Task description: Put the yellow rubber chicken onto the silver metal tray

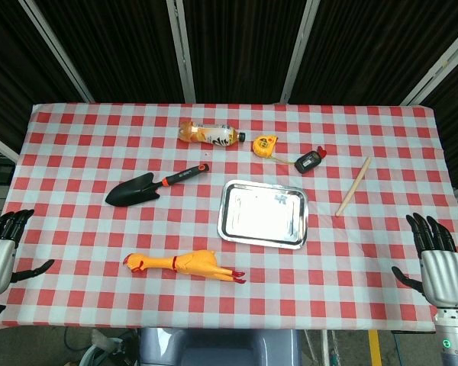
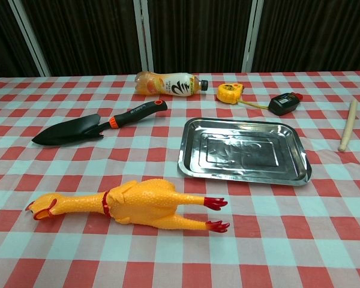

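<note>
On the counter (image 1: 84, 236), the yellow rubber chicken (image 2: 129, 204) lies untouched beside the empty silver metal tray (image 2: 243, 174); left hand (image 1: 0, 252) and right hand (image 1: 441, 263) wait with fingers spread, holding nothing.

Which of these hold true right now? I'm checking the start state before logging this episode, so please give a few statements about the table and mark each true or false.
1. The yellow rubber chicken lies on the checked tablecloth, not on the silver metal tray. True.
2. The tray holds the yellow tape measure. False: the tray is empty; the tape measure lies beyond it.
3. The left hand grips the chicken. False: it holds nothing, at the table's edge.
4. The black garden trowel with an orange-trimmed handle lies left of the tray. True.
5. The right hand holds nothing. True.
</note>
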`<state>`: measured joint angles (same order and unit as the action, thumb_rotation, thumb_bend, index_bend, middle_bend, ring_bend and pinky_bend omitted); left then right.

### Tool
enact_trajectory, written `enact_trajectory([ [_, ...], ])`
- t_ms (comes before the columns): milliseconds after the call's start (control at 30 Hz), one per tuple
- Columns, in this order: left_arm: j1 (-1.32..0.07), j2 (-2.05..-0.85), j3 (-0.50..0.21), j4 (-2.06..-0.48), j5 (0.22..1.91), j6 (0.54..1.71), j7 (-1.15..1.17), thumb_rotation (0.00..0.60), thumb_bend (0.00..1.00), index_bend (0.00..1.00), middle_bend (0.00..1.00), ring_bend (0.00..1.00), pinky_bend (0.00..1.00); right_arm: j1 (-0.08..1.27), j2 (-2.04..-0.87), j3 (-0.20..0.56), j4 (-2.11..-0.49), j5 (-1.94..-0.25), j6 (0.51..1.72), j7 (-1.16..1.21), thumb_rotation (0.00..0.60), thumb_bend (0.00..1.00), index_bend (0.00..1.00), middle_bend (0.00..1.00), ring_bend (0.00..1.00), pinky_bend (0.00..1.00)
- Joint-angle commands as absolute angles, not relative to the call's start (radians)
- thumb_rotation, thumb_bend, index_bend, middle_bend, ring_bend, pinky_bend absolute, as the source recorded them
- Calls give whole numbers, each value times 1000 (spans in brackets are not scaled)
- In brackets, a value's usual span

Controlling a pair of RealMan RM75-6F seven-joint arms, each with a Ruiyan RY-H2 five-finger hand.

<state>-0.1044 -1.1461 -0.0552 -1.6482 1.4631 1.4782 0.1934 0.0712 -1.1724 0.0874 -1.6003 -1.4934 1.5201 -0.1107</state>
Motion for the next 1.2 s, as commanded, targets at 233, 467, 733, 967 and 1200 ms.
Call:
enact_trajectory([
  [233, -107, -1136, -50, -1651, 1467, 1468, 172, 600, 25, 103, 120, 98, 64, 78, -1169, 83, -1604, -1501, 1509, -107, 600, 190, 0, 84, 38, 112],
  [467, -105, -1137, -49, -1647, 1476, 1477, 165, 600, 26, 107, 125, 98, 64, 77, -1172, 77, -1596, -1512, 1511, -87, 600, 190, 0, 84, 38, 112],
  [733, -114, -1124, -42, -1652, 1489, 1458, 124, 600, 25, 119, 126, 98, 64, 85, -1180, 66, -1578, -1540, 1505, -67, 600, 191, 0, 84, 37, 112],
  [967, -152, -1116, -39, -1662, 1494, 1388, 66, 600, 28, 167, 184, 135, 101, 87, -1178, 64, -1576, -1544, 1503, -64, 600, 190, 0, 84, 38, 112],
  [1200, -228, -1147, -34, -1649, 1547, 1302, 109, 600, 53, 239, 287, 230, 249, 85, -1172, 62, -1578, -1550, 1509, -59, 600, 191, 0, 84, 38, 112],
])
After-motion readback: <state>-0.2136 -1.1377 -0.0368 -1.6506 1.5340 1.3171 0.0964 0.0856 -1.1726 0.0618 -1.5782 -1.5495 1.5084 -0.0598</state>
